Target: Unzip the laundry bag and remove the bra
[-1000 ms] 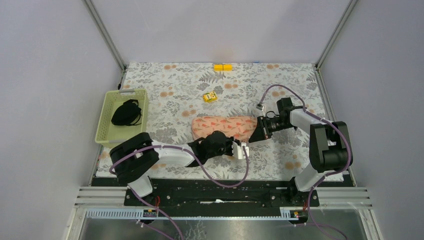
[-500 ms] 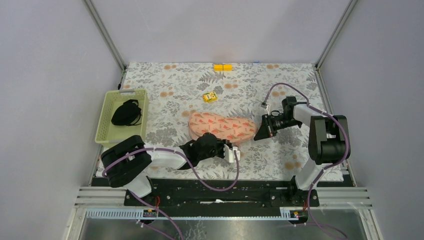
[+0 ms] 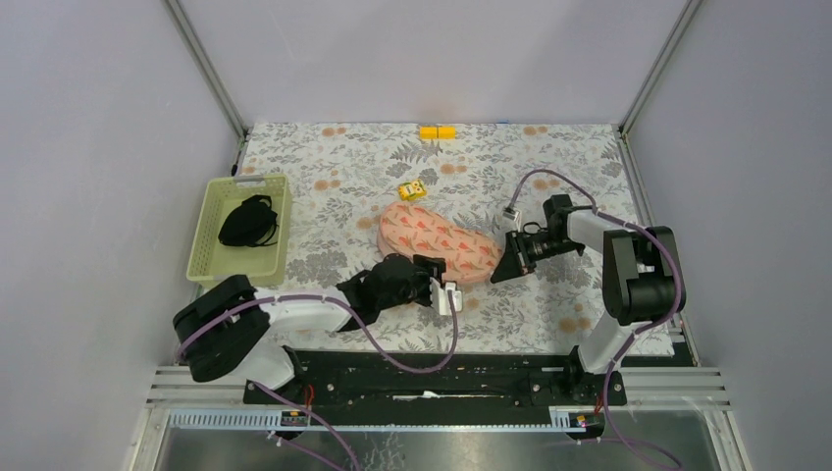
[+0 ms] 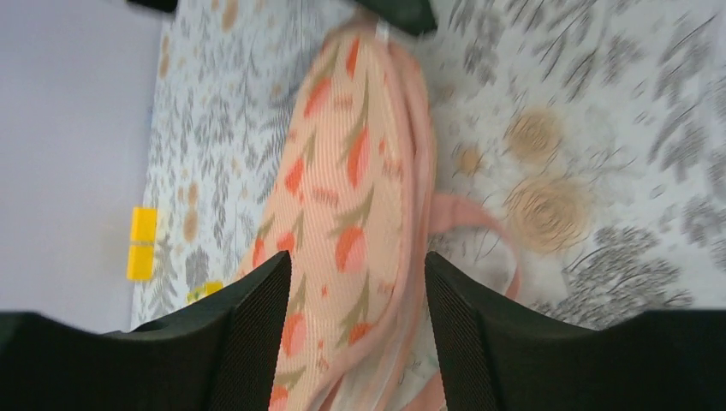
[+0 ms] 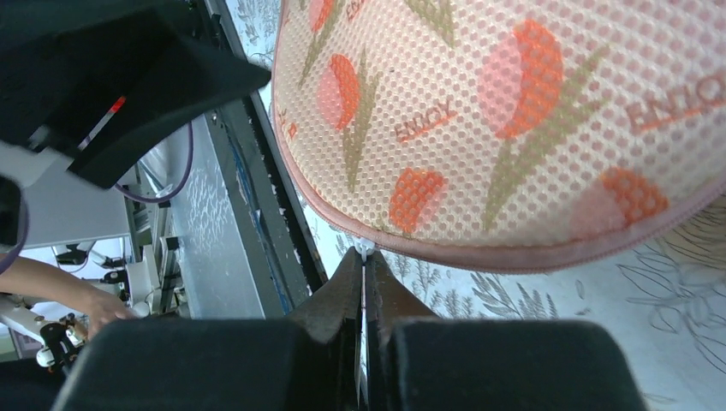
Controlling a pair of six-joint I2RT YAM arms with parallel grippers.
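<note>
Salmon-pink padded zip pouch with red-orange tulip print [image 3: 442,240] lies mid-worktop, between the two grippers.
The left gripper [image 4: 355,267] is spread wide over the middle of the pouch's near edge. The right gripper [image 5: 365,262] is pinched tight on a tiny pale tab [image 5: 367,250] at the piped rim. The mesh reads "ENJOY". A pale-pink strap [image 4: 479,224] loops out; whose it is can't be told.
</note>
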